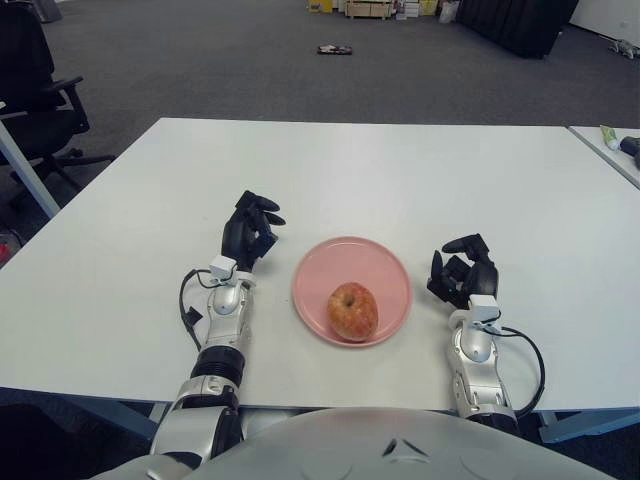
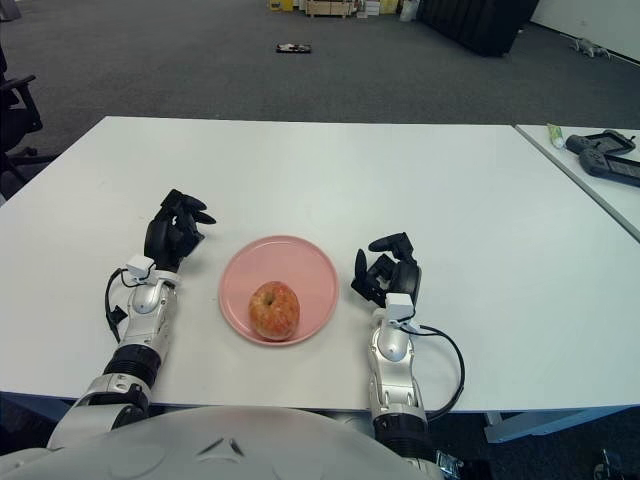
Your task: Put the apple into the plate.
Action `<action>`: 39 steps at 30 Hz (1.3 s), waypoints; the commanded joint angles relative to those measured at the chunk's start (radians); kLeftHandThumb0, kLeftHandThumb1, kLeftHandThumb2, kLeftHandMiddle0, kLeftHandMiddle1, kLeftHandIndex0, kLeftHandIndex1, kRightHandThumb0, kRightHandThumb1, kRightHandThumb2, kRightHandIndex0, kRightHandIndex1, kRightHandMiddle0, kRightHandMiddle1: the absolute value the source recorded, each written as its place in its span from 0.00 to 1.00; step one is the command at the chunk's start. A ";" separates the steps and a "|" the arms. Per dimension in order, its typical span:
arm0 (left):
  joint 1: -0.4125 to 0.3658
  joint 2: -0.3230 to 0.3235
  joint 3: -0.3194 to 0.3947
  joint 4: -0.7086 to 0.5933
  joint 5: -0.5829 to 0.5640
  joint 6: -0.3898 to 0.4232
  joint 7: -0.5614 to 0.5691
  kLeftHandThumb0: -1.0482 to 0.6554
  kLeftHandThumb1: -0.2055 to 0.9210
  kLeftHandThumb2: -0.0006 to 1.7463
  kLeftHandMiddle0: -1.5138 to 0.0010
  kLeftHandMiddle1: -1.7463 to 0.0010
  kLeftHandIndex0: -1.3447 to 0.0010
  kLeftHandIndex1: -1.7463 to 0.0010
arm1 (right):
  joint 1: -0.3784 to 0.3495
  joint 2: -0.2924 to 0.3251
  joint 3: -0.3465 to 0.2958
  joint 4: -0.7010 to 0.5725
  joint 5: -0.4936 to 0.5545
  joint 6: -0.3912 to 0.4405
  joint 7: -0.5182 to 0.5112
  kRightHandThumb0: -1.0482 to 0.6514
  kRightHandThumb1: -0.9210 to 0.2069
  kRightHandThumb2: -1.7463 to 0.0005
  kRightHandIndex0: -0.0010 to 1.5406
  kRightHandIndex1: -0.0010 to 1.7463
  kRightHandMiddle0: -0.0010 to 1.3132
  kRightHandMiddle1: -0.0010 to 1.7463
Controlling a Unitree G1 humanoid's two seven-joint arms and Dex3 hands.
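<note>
A red-yellow apple (image 1: 353, 311) sits inside the pink plate (image 1: 384, 262), toward its near edge. My left hand (image 1: 249, 232) shows just left of the plate, low over the white table (image 1: 420, 180), its black fingers loosely curled and holding nothing. My right hand (image 1: 462, 274) shows just right of the plate, fingers curled in and empty. Neither hand touches the apple or the plate.
A second table edge at the far right carries a dark device (image 2: 605, 152) and a small tube (image 2: 556, 134). An office chair (image 1: 40, 100) stands off the table's left corner. Dark carpet lies beyond the table.
</note>
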 commanded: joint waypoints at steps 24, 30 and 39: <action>0.078 -0.005 -0.041 -0.030 0.103 0.084 0.079 0.31 1.00 0.65 0.52 0.00 0.53 0.00 | -0.018 -0.004 0.002 0.003 0.007 0.004 0.004 0.37 0.33 0.41 0.64 1.00 0.33 1.00; 0.100 -0.005 -0.058 -0.054 0.155 0.105 0.132 0.32 0.99 0.63 0.49 0.00 0.51 0.00 | -0.021 -0.008 0.003 0.011 0.006 0.006 0.010 0.37 0.33 0.41 0.64 1.00 0.33 1.00; 0.114 -0.002 -0.063 -0.066 0.202 0.135 0.212 0.38 0.75 0.54 0.53 0.00 0.71 0.00 | -0.030 -0.014 0.006 0.035 0.008 -0.015 0.023 0.37 0.34 0.41 0.66 1.00 0.33 1.00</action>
